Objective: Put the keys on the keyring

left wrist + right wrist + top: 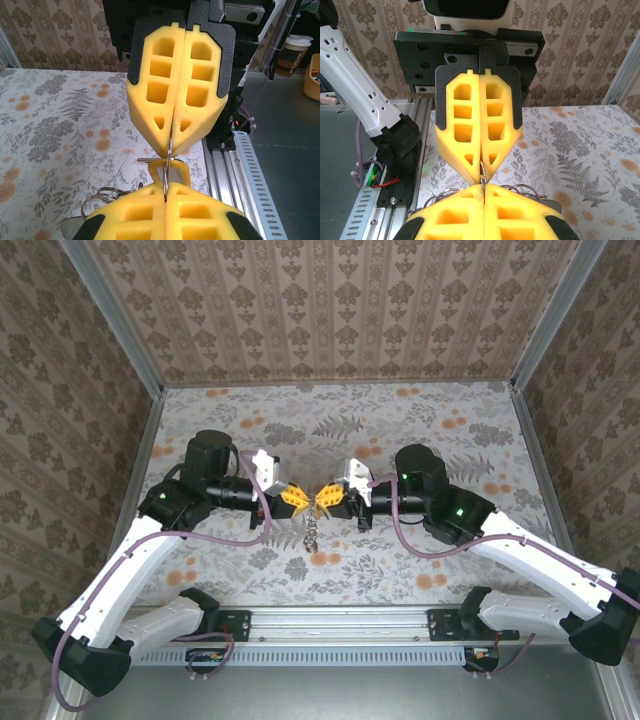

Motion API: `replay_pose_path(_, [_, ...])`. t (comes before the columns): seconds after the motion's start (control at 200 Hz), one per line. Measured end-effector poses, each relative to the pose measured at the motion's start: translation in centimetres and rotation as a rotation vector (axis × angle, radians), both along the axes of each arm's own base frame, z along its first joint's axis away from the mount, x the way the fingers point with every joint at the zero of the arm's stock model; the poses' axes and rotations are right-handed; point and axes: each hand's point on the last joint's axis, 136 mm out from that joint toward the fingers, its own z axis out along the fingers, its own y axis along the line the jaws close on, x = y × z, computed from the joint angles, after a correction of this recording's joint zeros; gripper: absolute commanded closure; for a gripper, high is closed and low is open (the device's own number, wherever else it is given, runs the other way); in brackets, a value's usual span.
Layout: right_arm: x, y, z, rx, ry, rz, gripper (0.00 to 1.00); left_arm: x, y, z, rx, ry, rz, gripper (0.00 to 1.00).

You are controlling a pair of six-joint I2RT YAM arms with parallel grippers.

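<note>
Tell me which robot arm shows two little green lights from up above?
The right arm: one green light glows on its round black motor, another on the next joint. The left arm shows just one.

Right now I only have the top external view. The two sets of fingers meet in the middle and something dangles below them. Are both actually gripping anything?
Observer: Yes. In the left wrist view, the left fingers and right fingers are both shut on the keyring, a thin metal ring bridging their tips.
Operator: Is a key on it?
Observer: A small yellow-orange piece sits against that ring at the left fingertips. I cannot tell whether it is a key.
Operator: Anything else nearby?
Observer: The right wrist view shows coiled wire loops beside the right fingertips.
</note>
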Motion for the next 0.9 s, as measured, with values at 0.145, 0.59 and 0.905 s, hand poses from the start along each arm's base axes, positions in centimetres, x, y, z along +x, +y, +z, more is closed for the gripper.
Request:
replay_pose_path(0.145, [0.0,0.0,-0.1,-0.014,-0.002,0.006,1.0,0.0,0.0,0.0,0.0,0.0,0.0,1.0])
replay_pose_path(0.59, [-0.6,0.3,-1.0,-0.103,-0.078,0.011,1.0,-0.1,0.0,0.0,-0.001,0.011,-0.005,1.0])
replay_pose_path(0.905, [-0.3,0.4,-2.0,-0.181,-0.185,-0.045,0.95,0.0,0.0,0.1,-0.005,0.009,0.0,1.0])
